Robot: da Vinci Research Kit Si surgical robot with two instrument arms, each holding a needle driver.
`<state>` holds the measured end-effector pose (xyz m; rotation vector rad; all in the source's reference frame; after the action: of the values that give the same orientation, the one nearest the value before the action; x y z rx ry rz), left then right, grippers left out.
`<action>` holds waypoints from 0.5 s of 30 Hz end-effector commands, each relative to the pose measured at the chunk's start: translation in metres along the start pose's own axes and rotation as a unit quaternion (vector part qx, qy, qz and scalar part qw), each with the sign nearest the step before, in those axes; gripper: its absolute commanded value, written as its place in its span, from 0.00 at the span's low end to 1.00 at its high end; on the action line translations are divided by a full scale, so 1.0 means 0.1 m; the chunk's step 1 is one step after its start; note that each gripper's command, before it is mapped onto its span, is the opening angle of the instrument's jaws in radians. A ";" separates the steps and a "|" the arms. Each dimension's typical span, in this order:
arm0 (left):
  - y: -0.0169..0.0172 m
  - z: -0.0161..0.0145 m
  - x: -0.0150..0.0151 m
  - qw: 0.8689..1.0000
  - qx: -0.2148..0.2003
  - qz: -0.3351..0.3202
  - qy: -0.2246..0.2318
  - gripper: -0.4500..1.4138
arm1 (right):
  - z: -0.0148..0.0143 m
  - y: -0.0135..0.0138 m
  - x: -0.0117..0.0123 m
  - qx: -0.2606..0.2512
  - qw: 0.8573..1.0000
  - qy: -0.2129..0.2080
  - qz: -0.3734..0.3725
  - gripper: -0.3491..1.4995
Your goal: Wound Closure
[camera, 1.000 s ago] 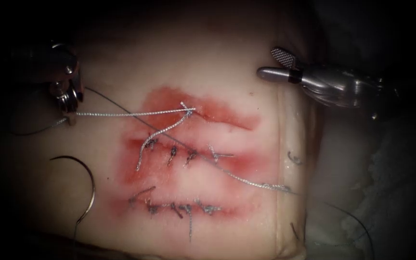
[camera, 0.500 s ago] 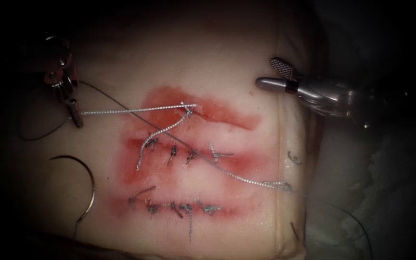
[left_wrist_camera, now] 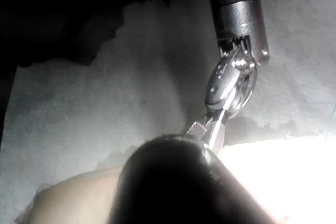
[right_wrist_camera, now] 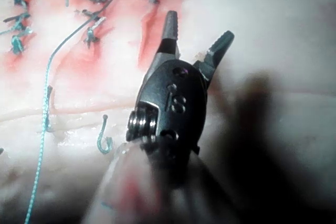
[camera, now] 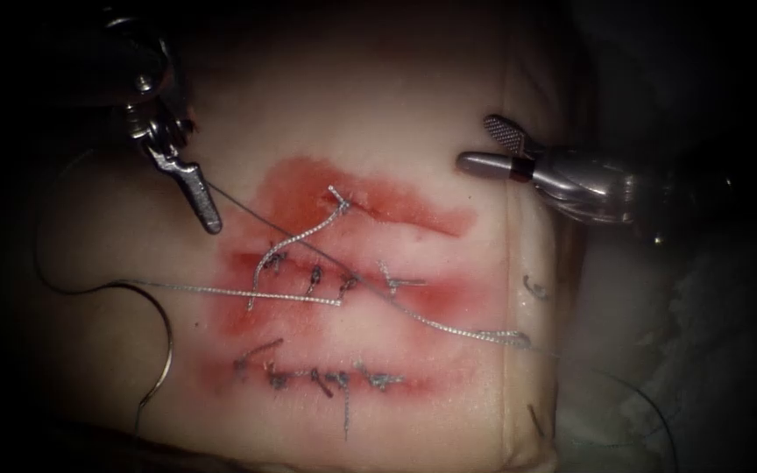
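Now the left tool (camera: 208, 215) has let go of the thread (camera: 247, 293), which has dropped from taut to slack across the middle cut; its jaws look closed on nothing, at 11 o'clock. At 2 o'clock, the right tool (camera: 492, 144) holds nothing, jaws apart. Free on the tissue (camera: 378, 105), the needle (camera: 166, 342) lies at 8 o'clock.

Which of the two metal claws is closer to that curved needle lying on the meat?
Left. The left tool hangs above the needle, which lies free on the tissue; the right tool is far across the cuts.
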<state>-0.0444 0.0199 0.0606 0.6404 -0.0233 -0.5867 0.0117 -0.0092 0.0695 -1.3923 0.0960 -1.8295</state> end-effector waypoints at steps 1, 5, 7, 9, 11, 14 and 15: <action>-0.002 0.005 -0.011 1.000 0.012 -0.006 0.002 0.74 | 0.008 0.005 0.005 -0.001 1.000 -0.001 0.000 0.89; -0.006 0.040 -0.014 0.998 0.043 -0.043 0.004 0.62 | 0.009 0.008 0.007 0.000 1.000 -0.001 0.002 0.88; 0.003 0.060 -0.017 0.993 0.037 -0.115 0.002 0.59 | 0.009 0.010 0.008 0.001 1.000 -0.002 0.002 0.88; 0.017 0.080 -0.017 0.991 0.031 -0.129 -0.007 0.59 | 0.010 0.012 0.009 0.001 1.000 -0.002 0.002 0.87; 0.031 0.098 -0.014 0.984 0.031 -0.175 -0.007 0.59 | 0.011 0.015 0.010 0.002 1.000 -0.002 0.001 0.87; 0.053 0.130 0.000 0.965 0.037 -0.259 0.007 0.58 | 0.012 0.018 0.011 0.001 1.000 -0.002 0.004 0.86; 0.062 0.144 0.007 0.960 0.041 -0.276 0.013 0.56 | 0.012 0.018 0.012 0.000 1.000 -0.002 0.004 0.86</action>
<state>-0.0424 0.0145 0.0764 0.7497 0.1885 -1.1601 0.0128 -0.0104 0.0696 -1.3905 0.0971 -1.8225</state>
